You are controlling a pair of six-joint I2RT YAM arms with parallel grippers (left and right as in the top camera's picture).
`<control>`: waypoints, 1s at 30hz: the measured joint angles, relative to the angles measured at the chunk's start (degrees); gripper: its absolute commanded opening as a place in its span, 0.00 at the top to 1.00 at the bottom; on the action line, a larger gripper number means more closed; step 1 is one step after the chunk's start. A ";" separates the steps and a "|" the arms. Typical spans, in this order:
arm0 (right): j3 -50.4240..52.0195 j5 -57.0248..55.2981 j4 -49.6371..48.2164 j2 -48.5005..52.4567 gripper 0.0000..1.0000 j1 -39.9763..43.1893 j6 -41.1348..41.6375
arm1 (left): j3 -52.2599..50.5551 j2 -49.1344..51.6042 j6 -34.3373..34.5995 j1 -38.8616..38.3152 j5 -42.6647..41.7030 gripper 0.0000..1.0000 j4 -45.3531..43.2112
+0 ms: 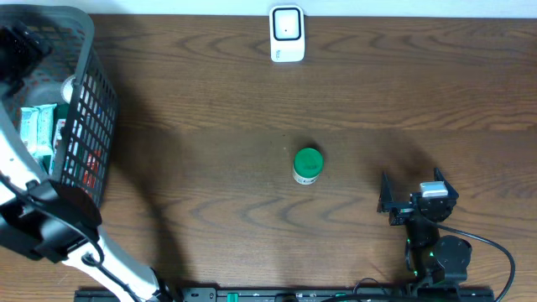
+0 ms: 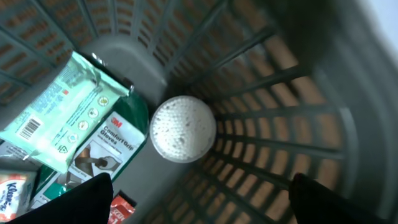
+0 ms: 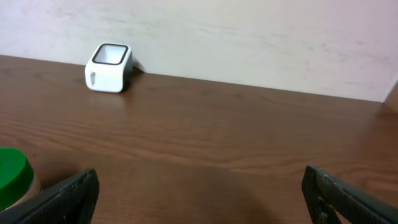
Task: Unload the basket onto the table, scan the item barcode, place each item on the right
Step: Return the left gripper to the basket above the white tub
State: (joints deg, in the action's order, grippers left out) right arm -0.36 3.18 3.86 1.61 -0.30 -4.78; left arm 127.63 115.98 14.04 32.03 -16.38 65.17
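Note:
A white barcode scanner (image 1: 287, 33) stands at the table's far edge, and the right wrist view shows the scanner (image 3: 109, 67) at upper left. A small jar with a green lid (image 1: 308, 165) stands mid-table. My left arm reaches into the grey basket (image 1: 84, 50); there my left gripper (image 2: 200, 182) is open with nothing between its fingers, still high above a white dimpled ball (image 2: 183, 129). A green wipes pack (image 2: 59, 112) with a barcode and a 3M gloves pack (image 2: 109, 146) lie beside the ball. My right gripper (image 3: 200, 174) is open over bare table, right of the jar.
The basket (image 2: 298, 93) also holds a Kleenex pack (image 2: 12, 190) and a red packet (image 2: 121, 210); its slatted walls close in around my left fingers. The right arm's base and cable (image 1: 445, 252) sit at the near right edge.

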 measured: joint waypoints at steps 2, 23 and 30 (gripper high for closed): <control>0.00 0.00 0.00 0.00 0.01 0.00 0.00 | 0.00 0.83 -1.20 -0.15 0.37 0.10 0.55; 0.00 0.00 0.02 0.00 0.01 0.00 0.00 | 0.00 11.76 -6.64 -3.52 6.25 0.06 -2.89; 0.00 0.00 0.00 0.00 0.01 0.00 0.00 | 0.00 13.66 -7.91 -5.55 6.32 0.05 -3.32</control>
State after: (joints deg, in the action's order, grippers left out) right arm -0.36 3.18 3.86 1.61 -0.30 -4.78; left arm 127.63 129.64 6.13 26.48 -10.07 61.84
